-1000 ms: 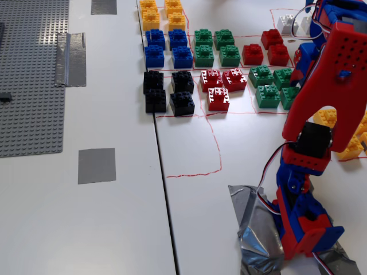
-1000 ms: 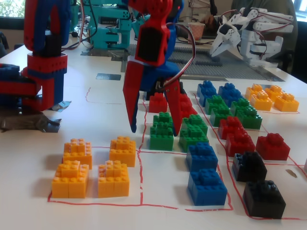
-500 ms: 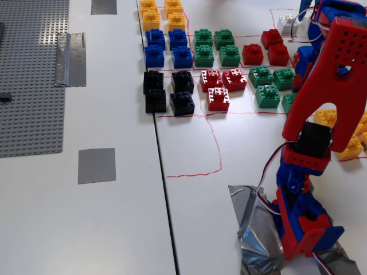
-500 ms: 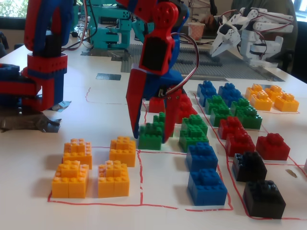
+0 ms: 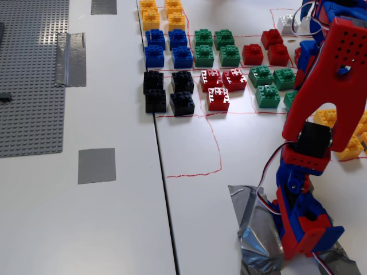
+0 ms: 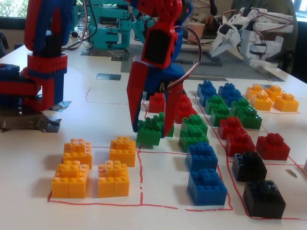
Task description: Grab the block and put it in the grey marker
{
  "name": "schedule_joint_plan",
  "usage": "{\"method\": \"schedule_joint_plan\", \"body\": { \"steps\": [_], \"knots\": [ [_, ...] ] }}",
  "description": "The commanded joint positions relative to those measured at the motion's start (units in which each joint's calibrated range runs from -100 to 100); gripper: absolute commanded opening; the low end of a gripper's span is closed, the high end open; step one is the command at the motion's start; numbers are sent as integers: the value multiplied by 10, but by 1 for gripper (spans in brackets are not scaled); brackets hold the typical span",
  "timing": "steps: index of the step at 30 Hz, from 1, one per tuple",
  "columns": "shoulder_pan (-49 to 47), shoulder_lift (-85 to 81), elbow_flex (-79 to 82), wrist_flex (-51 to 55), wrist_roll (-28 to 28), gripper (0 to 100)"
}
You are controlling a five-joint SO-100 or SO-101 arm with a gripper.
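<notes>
In a fixed view from table level, my red gripper reaches down and is shut on the block, a green studded brick held between both fingers and slightly tilted. The block stands just left of another green brick. In a fixed view from above, only a corner of the block shows beside the red arm, which hides the fingers. The grey marker, a flat matte square patch, lies far to the left across the table seam, with nothing on it.
Groups of yellow, blue, red and black bricks surround the block inside red-drawn boxes. A grey studded baseplate with a shiny tape strip lies beyond the marker. The arm's base is taped to the table.
The fingers came down around the green brick and shut on it. The brick has shifted left, away from its neighbour, and tilted a little.
</notes>
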Motion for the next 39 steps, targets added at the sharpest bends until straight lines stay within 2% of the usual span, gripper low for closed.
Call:
{"method": "schedule_joint_plan", "body": {
  "steps": [1,11,16,25,35,39],
  "knots": [
    [-15,-77,-64,31,9,0],
    [-74,-108,-233,182,11,0],
    [-134,-121,-281,193,16,0],
    [-315,-130,-311,193,29,0],
    [-546,-114,-293,192,0,0],
    [-605,-88,-270,175,-11,0]
  ]
}}
